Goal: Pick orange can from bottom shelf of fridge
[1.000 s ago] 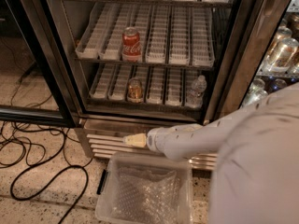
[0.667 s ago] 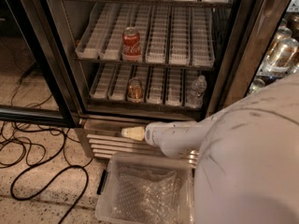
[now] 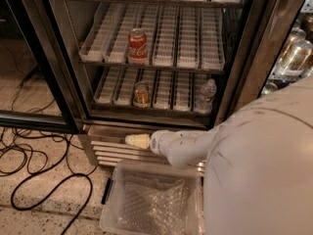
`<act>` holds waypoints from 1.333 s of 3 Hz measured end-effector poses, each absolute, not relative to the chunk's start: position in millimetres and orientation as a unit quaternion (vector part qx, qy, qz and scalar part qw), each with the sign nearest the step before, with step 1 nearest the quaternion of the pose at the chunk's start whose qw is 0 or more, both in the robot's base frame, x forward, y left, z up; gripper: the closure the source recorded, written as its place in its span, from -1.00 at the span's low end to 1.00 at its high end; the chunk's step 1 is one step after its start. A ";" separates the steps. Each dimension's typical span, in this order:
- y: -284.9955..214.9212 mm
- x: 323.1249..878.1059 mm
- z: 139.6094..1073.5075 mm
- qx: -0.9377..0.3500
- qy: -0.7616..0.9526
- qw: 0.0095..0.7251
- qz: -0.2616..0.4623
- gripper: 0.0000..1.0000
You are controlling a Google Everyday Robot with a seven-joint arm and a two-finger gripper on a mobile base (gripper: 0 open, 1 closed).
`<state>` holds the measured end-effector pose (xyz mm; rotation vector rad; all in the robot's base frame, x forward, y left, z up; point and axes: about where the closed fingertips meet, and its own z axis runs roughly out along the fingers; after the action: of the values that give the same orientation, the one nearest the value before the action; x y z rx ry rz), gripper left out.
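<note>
The orange can (image 3: 142, 94) stands upright on the bottom shelf (image 3: 168, 89) of the fridge (image 3: 247, 58), in a lane left of centre, near the shelf's front. My gripper (image 3: 136, 141) is below and in front of the shelf, level with the fridge's louvred base (image 3: 105, 148). It points left and sits slightly left of and below the can, apart from it. My white arm (image 3: 254, 165) fills the lower right.
A red Coca-Cola can (image 3: 137, 45) stands on the rack above. A clear water bottle (image 3: 205, 96) stands at the bottom shelf's right. A clear plastic bin (image 3: 151, 202) sits on the floor under my arm. Black cables (image 3: 44, 180) lie at left. The fridge door (image 3: 29, 58) hangs open at left.
My gripper has stayed near the louvred base, shifting slightly left. My arm's bulk has swung further into the right side of the view.
</note>
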<state>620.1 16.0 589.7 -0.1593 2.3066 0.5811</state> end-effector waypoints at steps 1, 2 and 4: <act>23.7 633.5 568.6 -0.059 0.887 0.396 0.230 -1.00; 35.5 658.4 569.7 -0.064 0.863 0.451 0.217 -1.00; 57.0 694.3 584.4 -0.070 0.825 0.523 0.202 -1.00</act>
<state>694.3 57.0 584.4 -0.1665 1.9769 0.4832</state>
